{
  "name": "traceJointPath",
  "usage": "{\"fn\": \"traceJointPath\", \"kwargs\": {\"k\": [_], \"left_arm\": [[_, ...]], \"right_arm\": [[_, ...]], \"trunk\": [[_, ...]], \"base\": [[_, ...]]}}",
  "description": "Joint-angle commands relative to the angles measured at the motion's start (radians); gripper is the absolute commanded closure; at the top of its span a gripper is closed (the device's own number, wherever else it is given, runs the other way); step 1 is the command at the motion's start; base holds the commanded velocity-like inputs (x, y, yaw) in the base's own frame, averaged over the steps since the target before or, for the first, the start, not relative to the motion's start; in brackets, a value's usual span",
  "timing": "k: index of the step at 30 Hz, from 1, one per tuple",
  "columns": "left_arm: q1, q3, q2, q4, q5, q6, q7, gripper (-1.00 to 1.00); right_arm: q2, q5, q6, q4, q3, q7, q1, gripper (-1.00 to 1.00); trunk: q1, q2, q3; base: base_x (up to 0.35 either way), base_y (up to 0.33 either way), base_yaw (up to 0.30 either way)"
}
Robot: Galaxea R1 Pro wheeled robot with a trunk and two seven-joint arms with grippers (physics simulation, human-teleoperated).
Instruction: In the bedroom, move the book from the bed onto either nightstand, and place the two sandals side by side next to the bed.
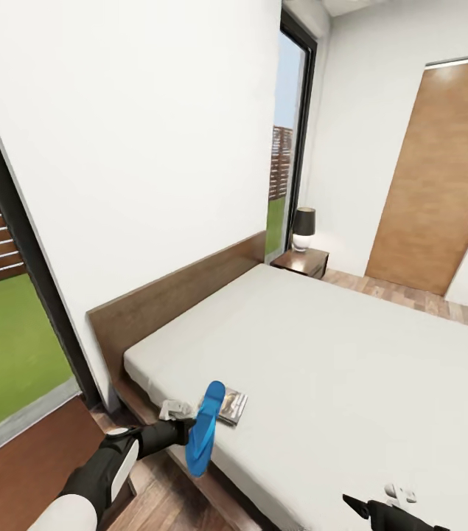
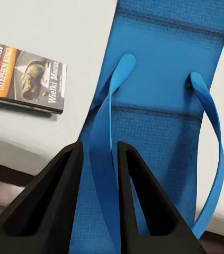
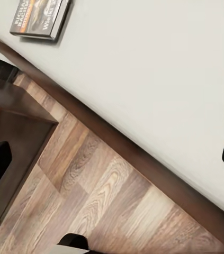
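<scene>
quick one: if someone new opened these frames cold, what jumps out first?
The bright blue sandal held up by the left gripper, which is shut on one of its straps, over the near edge of the bed. Just behind it the book lies flat on the pale mattress near that corner. Further off, a lamp sits on the nightstand by the tall window.

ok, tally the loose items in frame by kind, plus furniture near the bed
Bright blue flat flip-flop sandal: 1
Thin dark paperback book with orange band: 1
Small dark brown wooden nightstand: 2
Black-shaded table lamp: 1
Total: 5
</scene>
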Motion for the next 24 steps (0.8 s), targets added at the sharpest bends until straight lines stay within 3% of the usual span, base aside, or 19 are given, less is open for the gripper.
{"fn": "traceJointPath", "kwargs": {"k": [1, 16, 24], "left_arm": [[0.000, 0.008, -0.001, -0.001, -0.006, 0.006, 0.000, 1.00], [0.000, 0.008, -0.001, 0.000, -0.006, 0.002, 0.002, 1.00], [0.000, 0.008, -0.001, 0.000, -0.006, 0.002, 0.002, 1.00]], "right_arm": [[-0.001, -0.010, 0.005, 0.000, 0.007, 0.002, -0.001, -1.00], [-0.002, -0.010, 0.005, 0.000, 0.006, 0.003, -0.001, -1.00], [-0.001, -0.009, 0.005, 0.000, 0.007, 0.003, -0.001, -1.00]], "trunk": [[0.000, -0.001, -0.001], [0.000, -0.001, 0.009], [0.000, -0.001, 0.016]], "base": [[0.000, 0.000, -0.280], [0.000, 0.000, -0.272], [0.000, 0.000, -0.082]]}}
